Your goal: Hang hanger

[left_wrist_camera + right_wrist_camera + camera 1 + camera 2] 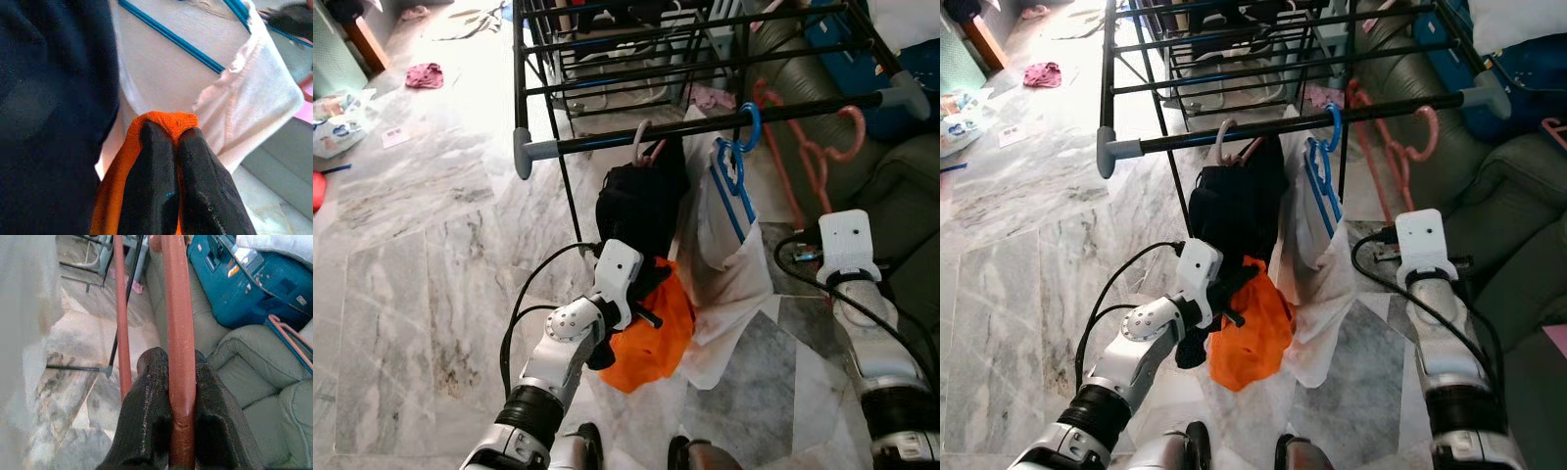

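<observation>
My right gripper (178,357) is shut on the shaft of a coral-red hanger (178,308), held low at the right of the drying rack, beside the sofa. The hanger (850,125) reaches up toward the rack's front bar (705,127). On that bar hang a pink hanger (644,142) with a black garment (641,211) and a blue hanger (734,176) with a white garment (724,274). My left gripper (176,134) is shut on a fold of an orange garment (651,338) just below the black one.
A grey-green sofa (901,186) stands close on the right with a blue case (234,284) on it. More black rack rails (636,59) run behind the front bar. A pink cloth (424,75) and papers (337,122) lie on the marble floor at far left.
</observation>
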